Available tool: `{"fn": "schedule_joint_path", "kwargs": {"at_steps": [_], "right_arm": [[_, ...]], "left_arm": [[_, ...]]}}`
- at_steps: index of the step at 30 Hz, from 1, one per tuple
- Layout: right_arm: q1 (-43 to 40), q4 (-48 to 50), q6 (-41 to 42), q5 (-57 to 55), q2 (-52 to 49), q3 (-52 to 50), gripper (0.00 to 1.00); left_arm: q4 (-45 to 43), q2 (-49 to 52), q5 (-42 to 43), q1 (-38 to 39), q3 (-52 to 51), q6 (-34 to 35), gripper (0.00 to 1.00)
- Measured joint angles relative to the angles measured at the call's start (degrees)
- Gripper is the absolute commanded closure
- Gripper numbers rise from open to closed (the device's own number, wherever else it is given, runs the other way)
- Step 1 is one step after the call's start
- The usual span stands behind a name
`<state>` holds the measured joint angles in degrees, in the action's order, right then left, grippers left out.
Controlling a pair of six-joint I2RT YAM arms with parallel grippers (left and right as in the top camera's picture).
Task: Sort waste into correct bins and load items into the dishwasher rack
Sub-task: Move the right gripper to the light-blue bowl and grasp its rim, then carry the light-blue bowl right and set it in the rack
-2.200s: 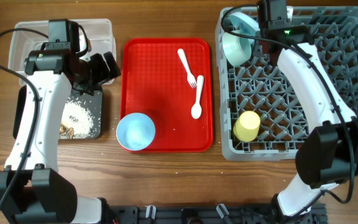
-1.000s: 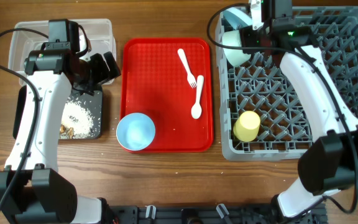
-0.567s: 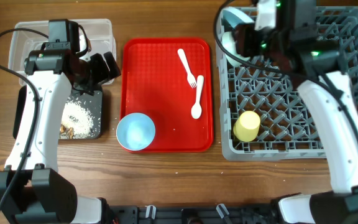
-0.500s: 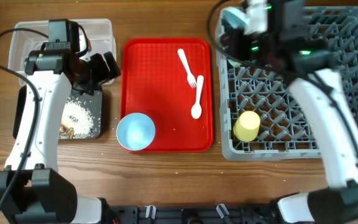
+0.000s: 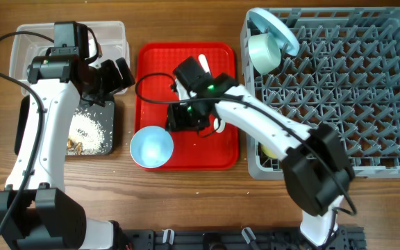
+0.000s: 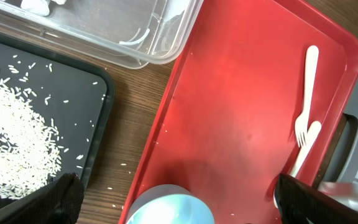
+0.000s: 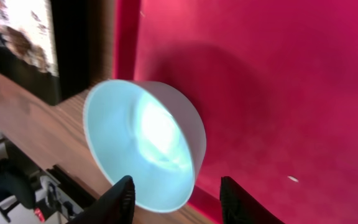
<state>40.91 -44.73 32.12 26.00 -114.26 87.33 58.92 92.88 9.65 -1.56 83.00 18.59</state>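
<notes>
Right gripper (image 7: 176, 186) is low over the red tray (image 5: 158, 83) with its fingers apart and gripping nothing. The blue bowl (image 7: 145, 146) is right at its tips, contact unclear. Left gripper (image 6: 178, 186) is spread wide and empty, with the black tray (image 6: 42, 124) of rice under one finger, the clear tub (image 6: 104, 31) ahead, and the fork (image 6: 304, 93) and spoon (image 6: 300, 155) by the other finger. The plate (image 5: 278, 28) and green bowl (image 5: 264, 50) stand in the rack (image 5: 339, 83), well away from both grippers.

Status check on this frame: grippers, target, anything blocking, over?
Left gripper open, empty. Right gripper open, aimed at pale blue bowl on red serving tray's corner, not gripping. Nothing blocking; white fork and spoon lie apart from bowl.
</notes>
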Motion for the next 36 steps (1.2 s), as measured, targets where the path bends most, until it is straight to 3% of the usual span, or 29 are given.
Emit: {"fn": "schedule_joint_path", "kwargs": {"at_steps": [6,14,28,32,36], "right_arm": [[1.81,2.10,2.40,0.09,-3.76,0.00,0.58],[2.54,2.19,4.59,0.15,-5.88,-0.11,0.95],[0.20,1.18,4.37,-0.07,-4.28,-0.68,0.96],[-5.55,-1.79,3.50,-4.94,4.02,-1.03,0.96],[-12.22,-4.61,3.08,-18.97,19.06,-0.94,0.96]], "left_arm": [[0.02,0.00,0.00,0.00,0.00,0.00,0.00],[0.00,0.00,0.00,0.00,0.00,0.00,0.00],[0.00,0.00,0.00,0.00,0.00,0.00,0.00],[0.00,0.00,0.00,0.00,0.00,0.00,0.00],[0.00,0.00,0.00,0.00,0.00,0.00,0.00]]}}
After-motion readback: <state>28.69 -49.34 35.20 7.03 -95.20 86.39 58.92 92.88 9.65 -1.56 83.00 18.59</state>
